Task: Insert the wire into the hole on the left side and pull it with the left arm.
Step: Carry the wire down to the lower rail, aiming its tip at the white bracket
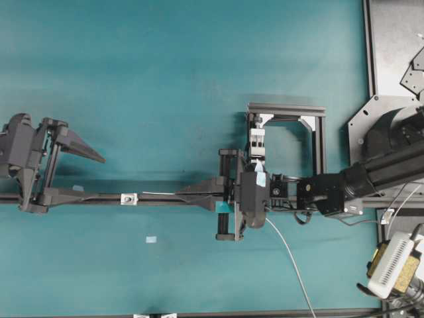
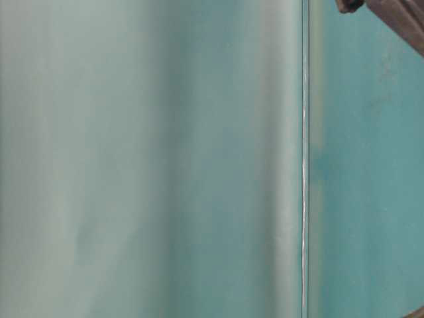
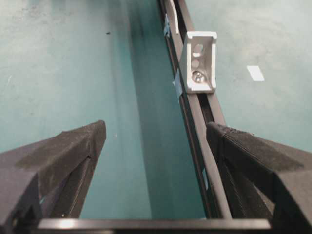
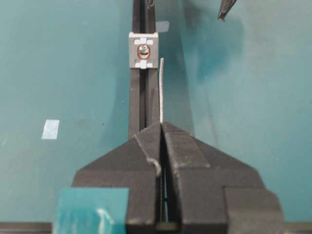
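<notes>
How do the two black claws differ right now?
The left black gripper has its jaws spread wide and empty; the right black gripper has its jaws shut on the thin pale wire. The left carries no tape; the right carries light-blue tape patches. Both have pointed triangular fingers and sit along the black rail.

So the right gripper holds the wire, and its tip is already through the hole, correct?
Not quite. The right gripper holds the wire, but the tip stops short of the hole and sits beside the bracket, as the right wrist view shows.
</notes>
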You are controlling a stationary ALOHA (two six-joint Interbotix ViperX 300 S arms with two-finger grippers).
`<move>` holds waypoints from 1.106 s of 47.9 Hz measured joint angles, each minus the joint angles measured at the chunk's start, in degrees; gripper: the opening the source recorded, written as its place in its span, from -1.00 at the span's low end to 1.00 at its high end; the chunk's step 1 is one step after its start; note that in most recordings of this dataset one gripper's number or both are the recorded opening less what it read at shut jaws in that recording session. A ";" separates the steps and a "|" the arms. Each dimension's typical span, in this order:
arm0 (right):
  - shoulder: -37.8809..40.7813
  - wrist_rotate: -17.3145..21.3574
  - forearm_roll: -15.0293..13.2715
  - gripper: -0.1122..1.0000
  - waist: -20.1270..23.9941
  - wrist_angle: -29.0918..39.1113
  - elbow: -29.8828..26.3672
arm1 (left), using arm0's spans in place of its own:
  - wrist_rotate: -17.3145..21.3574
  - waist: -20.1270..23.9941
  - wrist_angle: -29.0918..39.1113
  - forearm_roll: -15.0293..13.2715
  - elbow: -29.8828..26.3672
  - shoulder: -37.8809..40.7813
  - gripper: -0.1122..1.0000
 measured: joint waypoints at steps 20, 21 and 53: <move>2.99 0.09 3.08 -0.79 1.67 -4.04 -0.44 | -0.09 -0.09 -1.49 0.09 -2.11 4.13 0.31; 3.08 0.18 3.16 -0.79 1.76 -4.31 -0.44 | -0.18 -0.09 -1.49 0.00 -2.20 4.13 0.31; 3.96 0.00 3.34 -0.79 2.11 -5.10 -1.32 | -0.18 -0.09 -1.49 0.00 -1.93 3.78 0.31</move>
